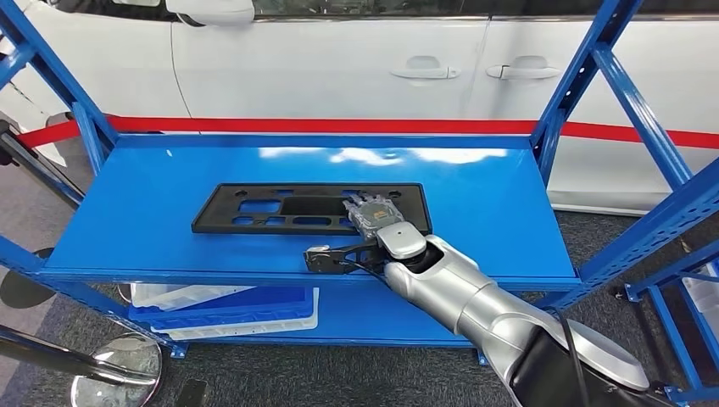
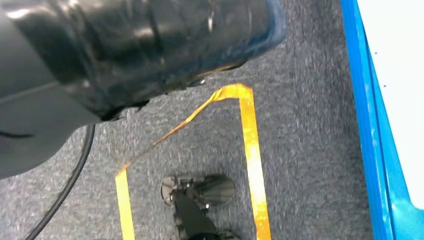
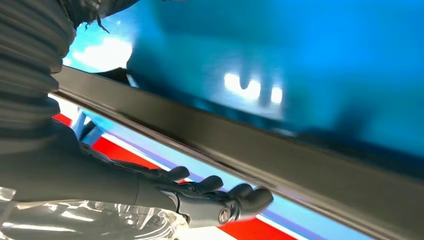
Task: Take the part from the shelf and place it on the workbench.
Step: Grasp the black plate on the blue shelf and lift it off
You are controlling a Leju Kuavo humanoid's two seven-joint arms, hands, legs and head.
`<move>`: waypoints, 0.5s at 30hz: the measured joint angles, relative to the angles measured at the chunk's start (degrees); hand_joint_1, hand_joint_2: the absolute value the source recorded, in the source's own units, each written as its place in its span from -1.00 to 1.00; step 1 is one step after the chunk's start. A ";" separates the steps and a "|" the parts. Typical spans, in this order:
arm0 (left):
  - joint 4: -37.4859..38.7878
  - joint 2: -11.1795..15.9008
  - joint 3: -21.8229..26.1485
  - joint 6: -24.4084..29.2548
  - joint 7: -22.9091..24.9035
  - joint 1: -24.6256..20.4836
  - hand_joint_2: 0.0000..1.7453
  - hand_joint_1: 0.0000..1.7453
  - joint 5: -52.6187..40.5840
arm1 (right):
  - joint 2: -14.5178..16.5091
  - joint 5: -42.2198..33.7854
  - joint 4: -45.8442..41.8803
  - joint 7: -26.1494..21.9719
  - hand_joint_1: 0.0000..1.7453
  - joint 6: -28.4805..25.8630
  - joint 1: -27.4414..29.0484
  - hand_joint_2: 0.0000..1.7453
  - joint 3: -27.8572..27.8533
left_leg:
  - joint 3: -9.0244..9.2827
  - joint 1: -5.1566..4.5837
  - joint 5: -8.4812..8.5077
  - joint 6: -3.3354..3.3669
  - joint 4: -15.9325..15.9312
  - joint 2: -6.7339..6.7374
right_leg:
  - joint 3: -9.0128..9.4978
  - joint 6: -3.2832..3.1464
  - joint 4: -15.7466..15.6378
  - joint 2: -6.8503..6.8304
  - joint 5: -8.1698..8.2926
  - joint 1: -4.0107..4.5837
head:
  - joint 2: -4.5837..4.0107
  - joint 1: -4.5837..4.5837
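Observation:
The part [image 1: 280,208] is a flat black rectangular frame with several cut-outs, lying on the blue shelf [image 1: 153,195]. My right hand [image 1: 377,222] is over the part's right front corner, its fingers spread above the part and its wrist camera sticking out along the shelf's front edge. In the right wrist view the dark fingers [image 3: 220,192] are extended with a gap between them and the part's long dark edge [image 3: 210,135]. Nothing is gripped.
Blue shelf uprights [image 1: 576,85] stand at both sides. A white car [image 1: 339,59] with a red strip is behind. White and blue trays [image 1: 229,307] lie on the lower shelf. A round stand base [image 1: 119,365] sits on the grey floor with yellow tape [image 2: 252,150].

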 joint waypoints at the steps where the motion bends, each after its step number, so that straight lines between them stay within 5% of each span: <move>1: 0.00 -0.01 -0.01 -0.05 -0.15 0.01 -1.00 -1.00 0.00 | -0.02 0.05 0.03 0.11 -1.00 -0.01 -0.04 1.00 0.00 | 0.03 0.14 -0.05 -0.33 -0.06 0.04 | 0.11 -0.37 -0.20 0.00 0.14 -0.01 | 0.00 -0.01; 3: 0.00 -0.04 -0.02 -0.25 -0.77 0.02 -1.00 -1.00 0.00 | -0.06 0.14 0.12 0.41 -0.12 0.04 -0.09 1.00 0.00 | -0.71 0.28 -1.51 -0.86 1.78 0.15 | 0.33 -1.11 -0.67 -0.02 0.47 -0.16 | 0.00 -0.14; 5: 0.00 -0.03 -0.02 -0.66 -1.68 -0.02 -1.00 -1.00 0.03 | -0.08 0.12 0.25 0.64 0.86 0.09 0.06 1.00 0.00 | -3.42 0.31 -4.97 -1.13 8.01 0.23 | 0.38 -1.53 -0.85 -0.05 0.60 -0.14 | 0.00 -0.28; 7: 0.00 -0.02 -0.02 -1.34 -2.56 0.11 -1.00 -1.00 0.10 | -0.11 0.02 0.41 0.83 0.98 -0.02 0.41 1.00 0.00 | -6.36 0.30 -7.41 -1.22 14.53 0.23 | 0.36 -1.68 -0.83 -0.03 0.59 0.07 | 0.00 -0.30; 8: 0.00 -0.02 -0.02 -1.79 -3.02 0.21 -1.00 -1.00 0.16 | -0.15 -0.03 0.49 0.88 0.98 -0.17 0.56 1.00 0.00 | -6.76 0.29 -7.18 -1.15 15.43 0.23 | 0.37 -1.70 -0.81 -0.01 0.57 0.18 | 0.00 -0.30; 9: 0.00 -0.02 -0.02 -2.30 -3.50 0.27 -1.00 -1.00 0.24 | -0.19 -0.04 0.58 0.91 1.00 -0.37 0.67 1.00 0.00 | -6.16 0.26 -6.00 -1.00 14.15 0.23 | 0.38 -1.71 -0.77 0.01 0.56 0.26 | 0.00 -0.31; 12: 0.00 0.09 0.04 -4.08 -5.08 0.13 -1.00 -1.00 0.67 | -0.28 -0.01 0.74 0.89 1.00 -1.17 0.56 1.00 -0.01 | -0.89 -0.11 -1.31 -0.07 3.29 0.26 | 0.32 -1.58 -0.59 0.02 0.51 0.52 | 0.00 -0.27; 15: 0.00 0.26 0.18 -5.64 -6.43 0.08 -1.00 -1.00 0.95 | -0.50 0.00 0.79 0.82 1.00 -1.68 0.41 1.00 -0.02 | 0.89 -0.56 -0.69 0.47 -0.26 0.24 | 0.19 -0.95 -0.58 -0.01 0.55 0.67 | 0.00 -0.22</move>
